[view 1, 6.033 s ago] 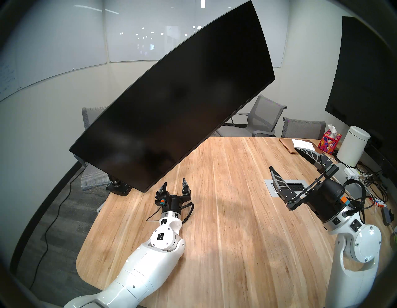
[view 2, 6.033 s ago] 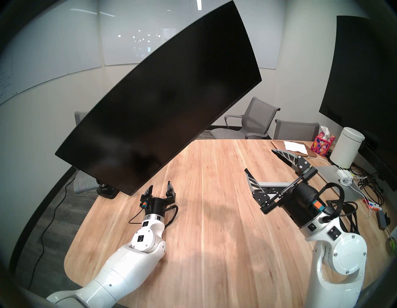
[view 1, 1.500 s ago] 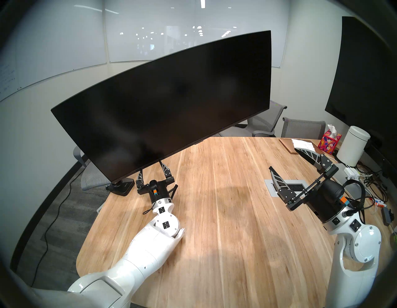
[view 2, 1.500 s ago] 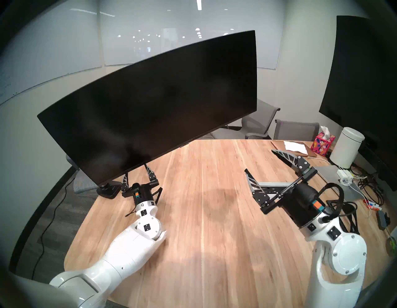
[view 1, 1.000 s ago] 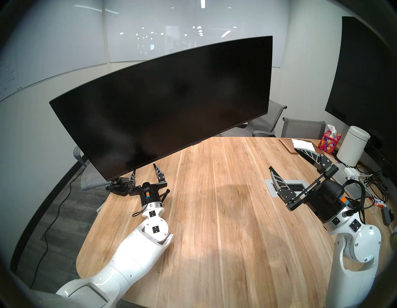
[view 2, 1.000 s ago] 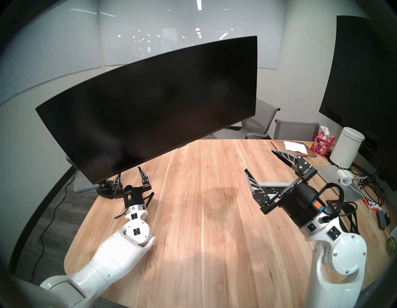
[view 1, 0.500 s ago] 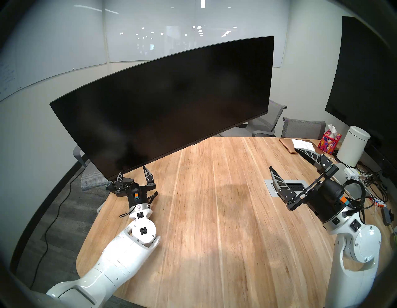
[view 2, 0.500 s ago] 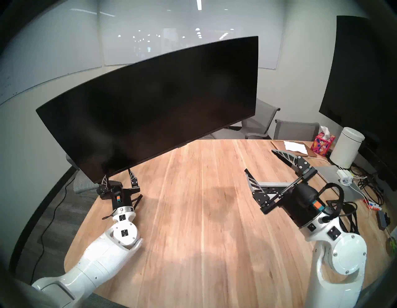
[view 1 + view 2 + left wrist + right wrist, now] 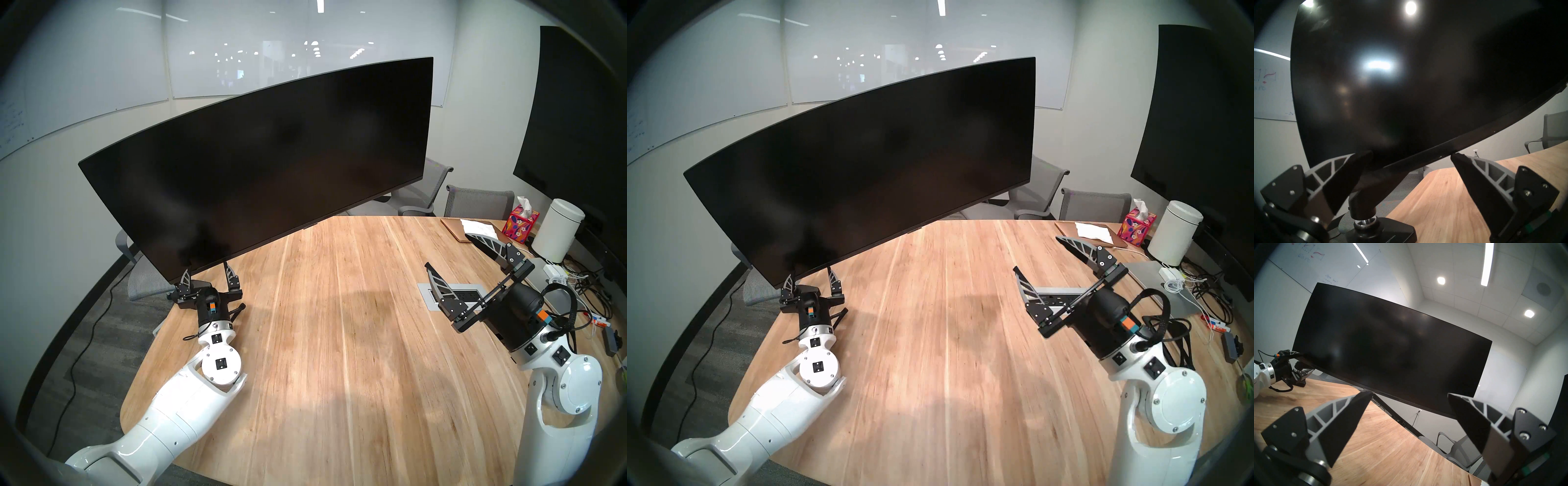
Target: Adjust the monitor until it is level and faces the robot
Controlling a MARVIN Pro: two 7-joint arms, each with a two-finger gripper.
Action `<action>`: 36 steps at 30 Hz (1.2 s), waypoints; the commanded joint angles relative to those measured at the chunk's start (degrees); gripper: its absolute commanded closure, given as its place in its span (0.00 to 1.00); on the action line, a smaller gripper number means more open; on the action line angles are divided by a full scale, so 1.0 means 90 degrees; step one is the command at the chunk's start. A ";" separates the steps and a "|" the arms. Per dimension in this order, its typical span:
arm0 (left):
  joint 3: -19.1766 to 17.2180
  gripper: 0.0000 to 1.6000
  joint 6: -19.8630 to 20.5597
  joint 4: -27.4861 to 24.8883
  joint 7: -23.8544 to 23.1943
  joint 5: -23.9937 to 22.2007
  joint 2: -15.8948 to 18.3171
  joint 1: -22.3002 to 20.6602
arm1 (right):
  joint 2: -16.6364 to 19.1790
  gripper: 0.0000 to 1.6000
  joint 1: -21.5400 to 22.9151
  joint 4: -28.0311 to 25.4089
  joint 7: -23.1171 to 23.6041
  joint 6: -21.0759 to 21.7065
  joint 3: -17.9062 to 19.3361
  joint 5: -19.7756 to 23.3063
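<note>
Black and unlit, hung the monitor (image 9: 264, 163) over the far left of the wooden table (image 9: 356, 339) on its clamp-based arm (image 9: 1362, 202), right end higher than left, not yet level. Straddled its lower left corner with the left gripper (image 9: 207, 273), jaws spread wide, one finger before the glass and one just below the bottom edge, contact uncertain; waited wide open and empty near the right side, well apart, the right gripper (image 9: 451, 251). Judged heavy, stiff, glossy-slick and fragile across the panel, so best held by the bottom bezel near a corner, never pressed on the glass.
</note>
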 commanded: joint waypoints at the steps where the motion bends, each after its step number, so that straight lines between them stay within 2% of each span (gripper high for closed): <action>1: -0.0255 0.00 0.0019 -0.0541 0.0094 0.0116 0.0256 -0.0256 | 0.0012 0.00 0.0019 -0.0099 0.0010 -0.0014 -0.0001 0.0027; 9: -0.0274 0.00 0.0170 -0.0969 0.0124 0.0314 0.0385 -0.0384 | 0.0011 0.00 0.0024 -0.0089 0.0006 -0.0017 -0.0004 0.0020; 25: -0.0305 0.00 0.0367 -0.1231 0.0201 0.0477 0.0538 -0.0482 | 0.0011 0.00 0.0024 -0.0086 0.0005 -0.0017 -0.0005 0.0018; 26: -0.0346 0.00 0.0465 -0.1462 0.0218 0.0496 0.0609 -0.0382 | 0.0011 0.00 0.0023 -0.0090 0.0006 -0.0017 -0.0004 0.0020; 32: -0.0430 0.00 0.0770 -0.1922 0.0227 0.0537 0.0788 -0.0151 | 0.0012 0.00 0.0019 -0.0101 0.0011 -0.0013 -0.0001 0.0027; 33: -0.0418 0.00 0.0851 -0.2109 0.0153 0.0492 0.0867 -0.0029 | 0.0012 0.00 0.0018 -0.0103 0.0012 -0.0012 0.0000 0.0029; 35: -0.0362 0.00 0.0821 -0.2061 0.0166 0.0594 0.0866 -0.0011 | 0.0013 0.00 0.0017 -0.0104 0.0013 -0.0011 0.0001 0.0030; 36: -0.0255 0.00 0.1055 -0.2302 0.0002 0.0545 0.0972 0.0207 | 0.0013 0.00 0.0016 -0.0106 0.0014 -0.0009 0.0002 0.0032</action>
